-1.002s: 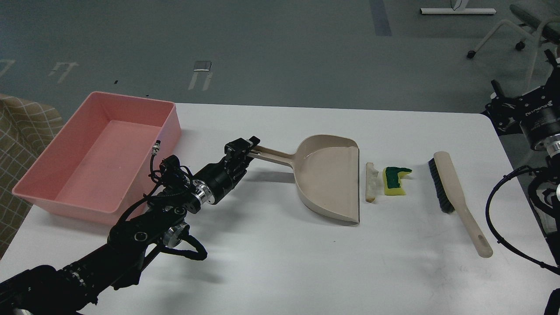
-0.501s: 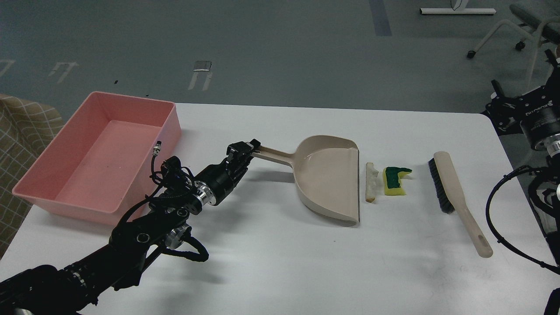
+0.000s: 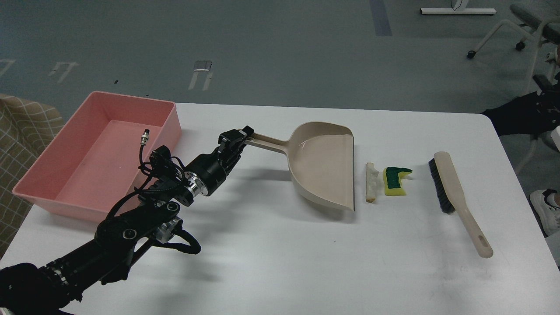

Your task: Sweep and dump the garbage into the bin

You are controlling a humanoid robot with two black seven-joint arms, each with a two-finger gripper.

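My left gripper [image 3: 243, 135] is shut on the end of the handle of the beige dustpan [image 3: 321, 164] and holds it lifted a little off the white table [image 3: 280, 262], mouth facing right. The garbage lies just right of the pan's mouth: a thin whitish slice with brown crust [image 3: 371, 182] and a yellow sponge piece with a green layer [image 3: 396, 180]. Neither touches the pan. The pink bin [image 3: 98, 151] stands at the table's left end and looks empty. My right gripper is out of view.
A beige brush with black bristles [image 3: 455, 197] lies right of the sponge, handle toward the front right. A checked cloth [image 3: 19, 144] shows left of the bin. Chair legs and someone's shoe [image 3: 544, 205] are beyond the table's right edge.
My left gripper has lifted the dustpan and drawn it slightly left and back, away from the slice. The right arm, seen at the right edge before, has left the view.
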